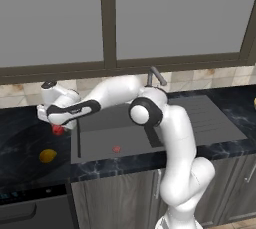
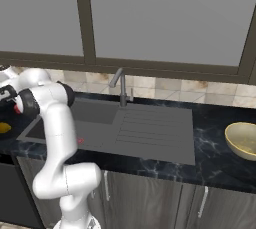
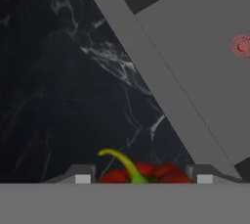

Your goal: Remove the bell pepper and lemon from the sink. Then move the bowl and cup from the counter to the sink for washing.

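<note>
Glossy black marble forms the desk [image 1: 20, 143], which runs across the middle of both base views above grey cabinet fronts, with tall grey upper cabinets and a tiled strip behind. Set into it is the dark grey sink [image 1: 125, 133], seen at the centre of the left base view with a ribbed drainboard on its right part, a thin grey faucet [image 1: 155, 75] at its back and a small reddish drain spot [image 1: 116, 149] in the basin. The white arm is seen reaching from the lower right of that view to the left edge, where the tool [image 1: 59, 129] hangs over the desk, just left of the sink's rim. The bell pepper [image 1: 58, 130] is seen red under the tool there; in the hand view it sits at the bottom centre, between the two finger tips [image 3: 82, 175], its green stem curling upward. The fingers stand wide on either side of the pepper; whether they press on it cannot be told. The lemon [image 1: 48, 156] lies on the desk at the lower left of the left base view, near the pepper and outside the sink. The golden bowl [image 2: 243, 140] rests on the desk at the right edge of the right base view, well apart from the sink
</note>
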Tool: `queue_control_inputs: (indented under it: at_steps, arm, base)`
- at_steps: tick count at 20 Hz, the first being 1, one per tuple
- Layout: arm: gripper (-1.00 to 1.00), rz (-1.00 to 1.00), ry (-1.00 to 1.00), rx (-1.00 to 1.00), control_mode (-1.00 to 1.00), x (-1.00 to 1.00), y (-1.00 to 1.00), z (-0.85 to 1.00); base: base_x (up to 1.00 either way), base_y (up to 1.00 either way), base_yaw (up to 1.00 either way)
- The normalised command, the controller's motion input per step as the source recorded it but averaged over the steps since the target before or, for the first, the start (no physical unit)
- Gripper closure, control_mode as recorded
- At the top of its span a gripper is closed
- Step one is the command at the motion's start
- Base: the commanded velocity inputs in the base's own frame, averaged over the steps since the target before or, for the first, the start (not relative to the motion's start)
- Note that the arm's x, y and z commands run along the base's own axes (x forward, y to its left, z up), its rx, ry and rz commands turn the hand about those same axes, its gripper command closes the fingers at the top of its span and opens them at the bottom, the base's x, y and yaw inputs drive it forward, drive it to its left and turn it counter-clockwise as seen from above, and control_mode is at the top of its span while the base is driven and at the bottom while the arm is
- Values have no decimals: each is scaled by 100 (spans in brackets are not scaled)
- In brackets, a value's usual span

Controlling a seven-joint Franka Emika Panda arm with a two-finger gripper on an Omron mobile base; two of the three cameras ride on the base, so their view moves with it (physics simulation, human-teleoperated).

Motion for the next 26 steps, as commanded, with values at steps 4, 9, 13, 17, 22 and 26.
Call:
queue_control_inputs:
  at_steps: [4,9,13,17,22,26]
  arm:
    - [100,0,4,-4,-100,0,15,-21]
    - [100,0,7,0,-100,0,8,-23]
    - [100,0,11,0,-100,0,4,-24]
    - [100,0,11,0,-100,0,3,-27]
    - [100,0,7,0,-100,3,6,-22]
    - [100,0,2,0,-100,0,9,-20]
  base:
    - [0,0,0]
    - [0,0,0]
    - [0,0,0]
    - [0,0,0]
    - [0,0,0]
    - [0,0,0]
